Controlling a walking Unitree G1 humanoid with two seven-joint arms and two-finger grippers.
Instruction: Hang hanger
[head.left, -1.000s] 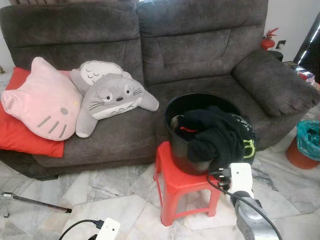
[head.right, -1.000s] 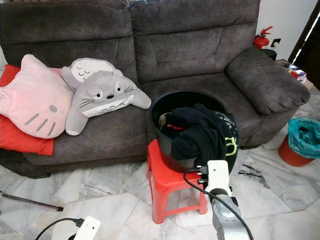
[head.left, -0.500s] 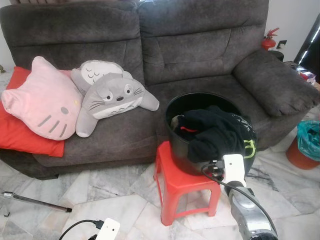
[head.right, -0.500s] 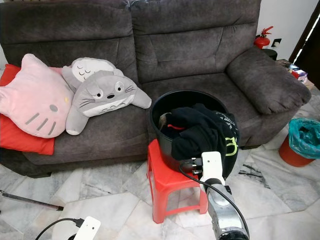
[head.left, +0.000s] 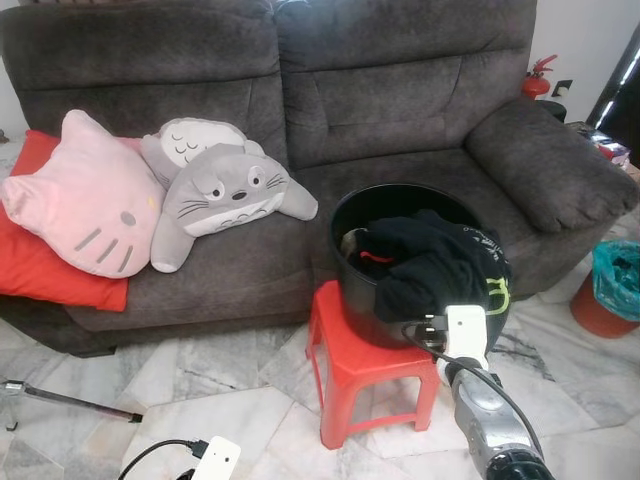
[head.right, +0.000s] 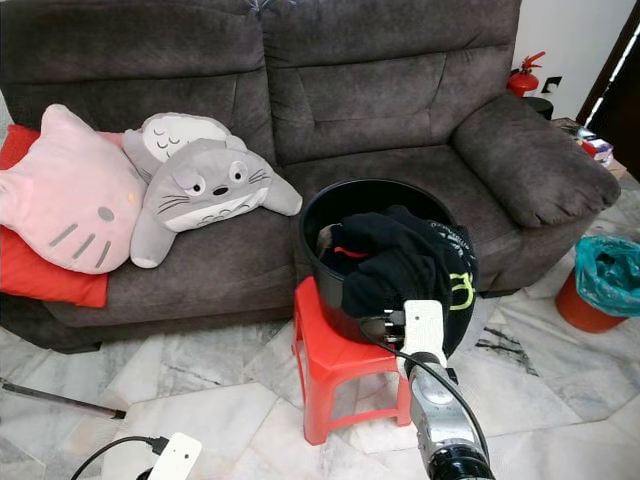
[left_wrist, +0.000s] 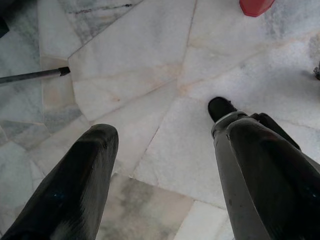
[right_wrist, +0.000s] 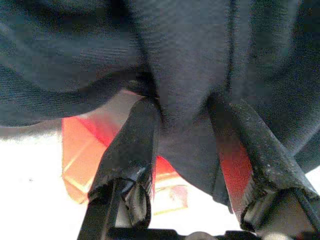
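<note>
Reaching up to the black clothes (head.left: 440, 265), the right gripper (right_wrist: 187, 120) has its two fingers (right_wrist: 137, 135) spread apart with a fold of dark cloth between them, not yet pinched. It has moved closer to the bucket (head.left: 350, 215) than a second ago. The clothes spill over the bucket's rim, and the bucket sits on a red stool (head.left: 345, 365) in front of the sofa (head.left: 400, 90). The left gripper (left_wrist: 160, 145) hangs open above the marble floor (left_wrist: 150, 60). I cannot make out a hanger.
</note>
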